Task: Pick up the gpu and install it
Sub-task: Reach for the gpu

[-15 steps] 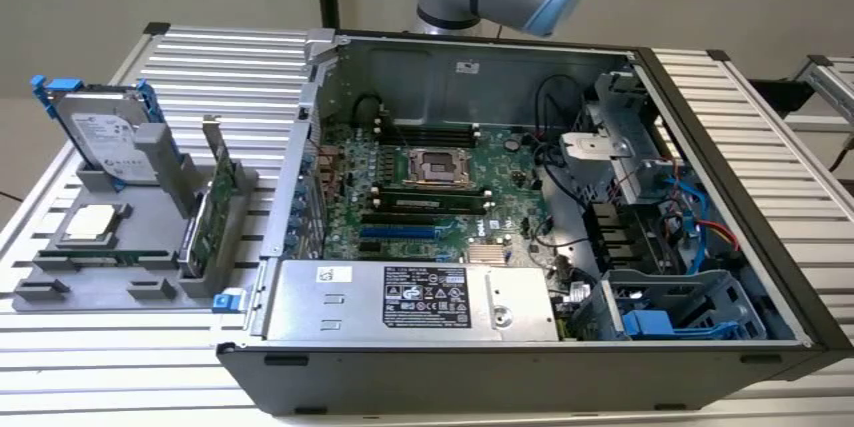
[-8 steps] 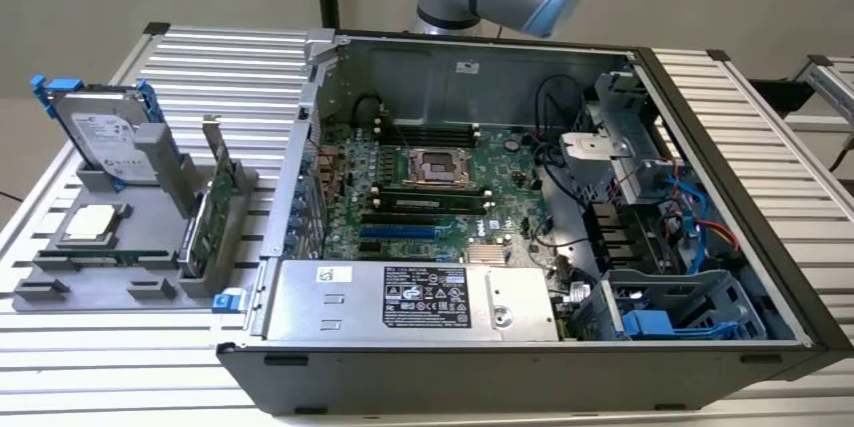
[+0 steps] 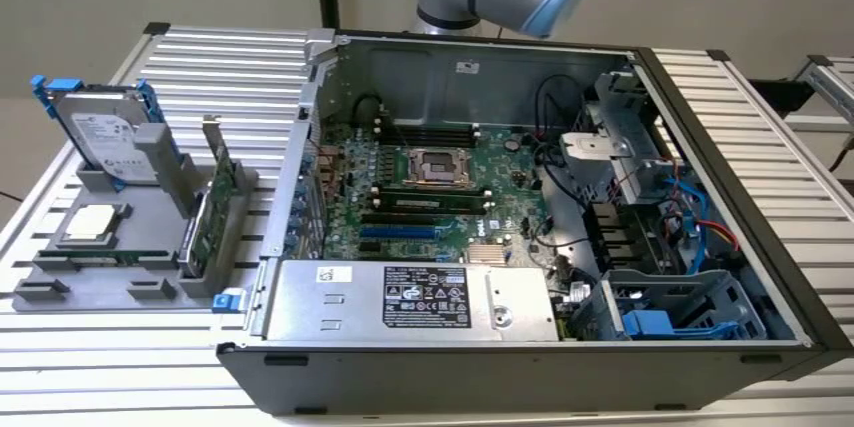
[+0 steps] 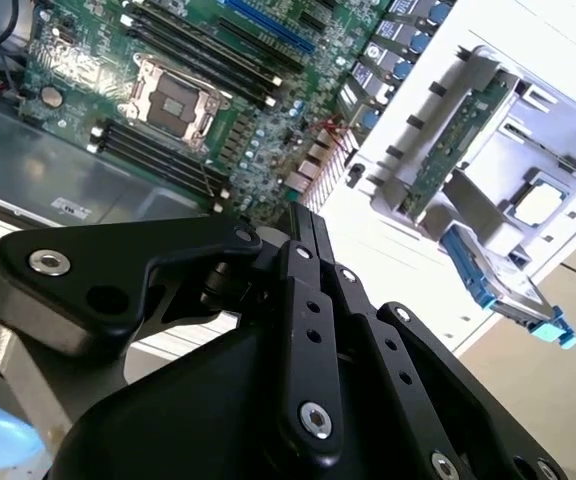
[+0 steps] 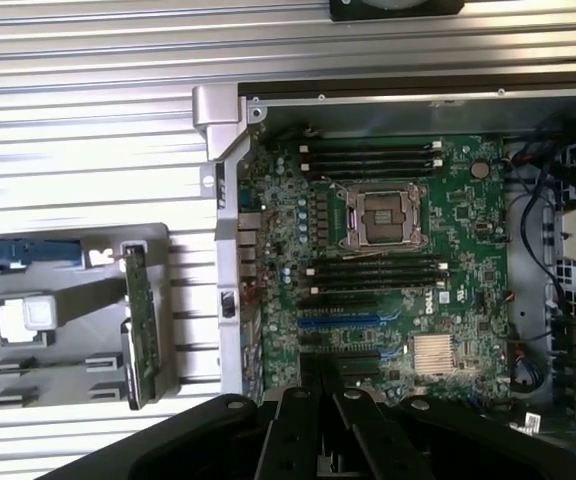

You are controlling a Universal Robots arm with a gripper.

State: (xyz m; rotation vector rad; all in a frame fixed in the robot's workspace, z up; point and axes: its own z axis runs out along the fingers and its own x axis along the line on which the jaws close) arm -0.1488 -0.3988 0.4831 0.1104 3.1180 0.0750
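Gpu (image 3: pixel 210 209) is seen standing on edge in the grey holder (image 3: pixel 100 277) on the desk (image 3: pixel 200 57), just beside the open computer case (image 3: pixel 534 377), at the exterior view's left. Nothing of the task is done as yet: the card is ungrasped and no slot on the motherboard (image 3: pixel 427 187) is filled by it. The end effector (image 4: pixel 306 215) is clenched on nothing, poised above the case, well apart from the holder. A slim green board with a silver end bracket is shown.
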